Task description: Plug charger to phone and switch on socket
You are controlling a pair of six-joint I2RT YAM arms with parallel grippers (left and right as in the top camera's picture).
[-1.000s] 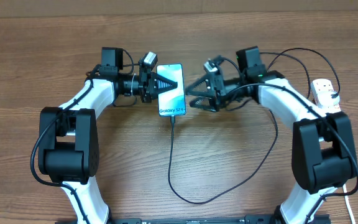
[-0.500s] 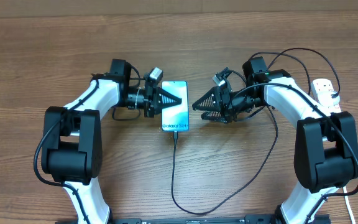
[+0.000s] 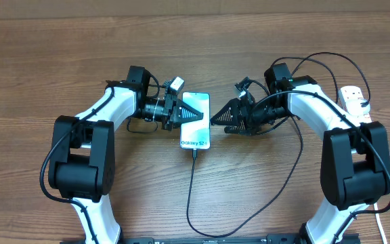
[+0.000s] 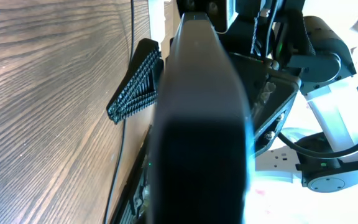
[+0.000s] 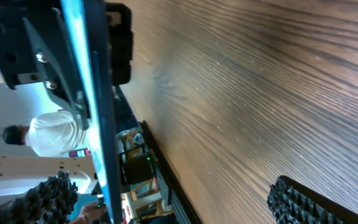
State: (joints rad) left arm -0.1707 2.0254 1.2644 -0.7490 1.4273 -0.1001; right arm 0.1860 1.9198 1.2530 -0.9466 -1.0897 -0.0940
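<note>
Evidently the left fingers are pinched shut on the phone, mid-bench. The right fingers gape wide just right of it, holding nothing. The charger looks seated in the phone's near end, and next the right fingers move in to take the phone. The screen reads "Galaxy S2…".

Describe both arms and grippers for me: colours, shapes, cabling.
The left arm and right arm match, with smooth white shells between bulky black joint housings. Thin black cables run loosely alongside the arms. The left gripper and right gripper are black, with tapering triangular fingers whose faces are ribbed. A small pale camera module sits at each wrist.
</note>
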